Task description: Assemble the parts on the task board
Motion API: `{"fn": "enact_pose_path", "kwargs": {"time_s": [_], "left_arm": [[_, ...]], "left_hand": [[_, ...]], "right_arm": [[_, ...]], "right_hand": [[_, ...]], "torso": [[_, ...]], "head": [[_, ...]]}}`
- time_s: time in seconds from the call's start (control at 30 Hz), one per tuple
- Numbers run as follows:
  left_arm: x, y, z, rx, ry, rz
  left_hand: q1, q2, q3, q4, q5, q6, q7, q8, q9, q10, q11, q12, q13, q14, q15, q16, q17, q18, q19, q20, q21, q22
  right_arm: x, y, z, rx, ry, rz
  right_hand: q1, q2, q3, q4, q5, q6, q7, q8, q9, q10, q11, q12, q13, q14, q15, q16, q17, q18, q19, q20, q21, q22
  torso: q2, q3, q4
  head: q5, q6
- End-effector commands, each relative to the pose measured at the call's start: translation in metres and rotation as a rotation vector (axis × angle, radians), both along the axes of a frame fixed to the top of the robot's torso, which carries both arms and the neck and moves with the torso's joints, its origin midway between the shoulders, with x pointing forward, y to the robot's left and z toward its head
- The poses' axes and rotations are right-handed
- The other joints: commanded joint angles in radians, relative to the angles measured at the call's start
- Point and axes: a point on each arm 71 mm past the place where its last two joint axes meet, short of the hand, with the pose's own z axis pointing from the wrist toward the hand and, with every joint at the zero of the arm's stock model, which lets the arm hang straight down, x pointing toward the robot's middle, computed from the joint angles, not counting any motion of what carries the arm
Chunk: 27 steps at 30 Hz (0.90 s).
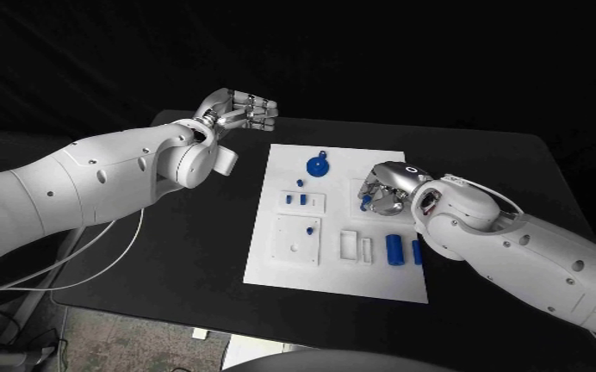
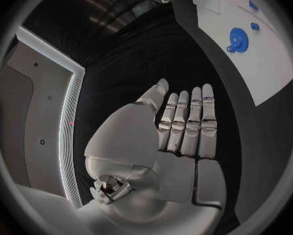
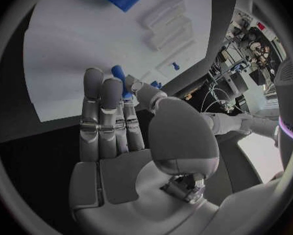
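Blue peg (image 3: 118, 76) was pinched between thumb and fingers of right hand (image 1: 393, 188), held above task board (image 1: 280, 217) near its middle. Left hand (image 1: 236, 112) was kept off board, fingers pressed together, holding nothing. Risk judged: light pinch, peg tilted or dropped if misaligned at seating.

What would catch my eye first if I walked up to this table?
Probably the white task board in the middle of the black table, dotted with small blue parts such as a blue gear. Next, the right hand over the board, pinching a small blue peg in its fingers, while the left hand hangs empty beyond the board's far left corner.
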Motion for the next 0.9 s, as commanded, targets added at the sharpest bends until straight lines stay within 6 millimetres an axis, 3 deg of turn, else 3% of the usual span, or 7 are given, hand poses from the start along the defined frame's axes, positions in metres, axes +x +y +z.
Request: {"fn": "enact_pose_path", "kwargs": {"time_s": [0.03,0.3,0.6,0.9], "left_arm": [[0.001,-0.002,0.001,-0.009,-0.006,-0.014],[0.002,-0.002,0.001,-0.009,-0.006,-0.014],[0.002,-0.006,0.001,-0.01,-0.006,-0.019],[0.004,-0.011,0.001,-0.011,-0.008,-0.024]], "left_hand": [[-0.002,0.007,0.001,0.005,0.001,0.003,-0.001,-0.003,0.0,-0.006,-0.003,-0.003,-0.001,0.0,0.005,-0.004,-0.001,-0.001,0.004,0.003,0.005,-0.002],[-0.002,0.007,0.001,0.005,0.001,0.003,-0.001,-0.003,0.0,-0.006,-0.003,-0.003,-0.001,0.0,0.005,-0.004,-0.001,-0.001,0.004,0.003,0.005,-0.002],[-0.002,0.007,0.001,0.005,0.001,0.003,-0.001,-0.003,0.0,-0.006,-0.003,-0.003,-0.001,0.0,0.005,-0.004,-0.001,-0.001,0.004,0.003,0.005,-0.002],[-0.002,0.007,0.001,0.005,0.001,0.003,-0.001,-0.003,0.0,-0.006,-0.003,-0.003,-0.001,0.0,0.005,-0.004,-0.001,-0.001,0.004,0.003,0.005,-0.002]], "right_arm": [[0.001,0.001,0.009,0.091,0.006,-0.004],[-0.006,0.013,0.028,0.173,0.026,0.031],[-0.02,0.05,0.04,0.222,0.028,0.129],[-0.043,0.099,0.026,0.181,-0.001,0.264]], "right_hand": [[-0.004,0.011,0.008,-0.001,0.009,0.016,-0.008,0.003,0.023,0.036,-0.028,0.004,0.001,0.0,-0.008,-0.006,0.001,0.004,0.009,-0.008,0.002,0.002],[-0.009,0.015,0.001,-0.006,0.022,0.018,-0.009,0.003,0.022,0.037,-0.028,0.004,0.001,0.0,-0.009,-0.008,0.004,0.003,0.011,-0.009,-0.002,0.006],[-0.012,0.021,-0.006,-0.012,0.029,0.017,-0.009,0.003,0.022,0.036,-0.028,0.004,0.001,0.001,-0.009,-0.011,0.004,0.003,0.012,-0.009,-0.007,0.011],[-0.013,0.024,-0.007,-0.016,0.033,0.017,-0.009,0.003,0.022,0.036,-0.028,0.004,0.001,0.001,-0.009,-0.012,0.005,0.003,0.013,-0.009,-0.01,0.014]], "torso": [[-0.001,-0.0005,-0.0007],[0.0,-0.0009,-0.0018],[-0.001,-0.0018,-0.0014],[0.0,-0.0007,0.0027]], "head": [[0.007,0.0],[0.013,0.001],[0.033,0.0],[0.053,-0.004]]}}
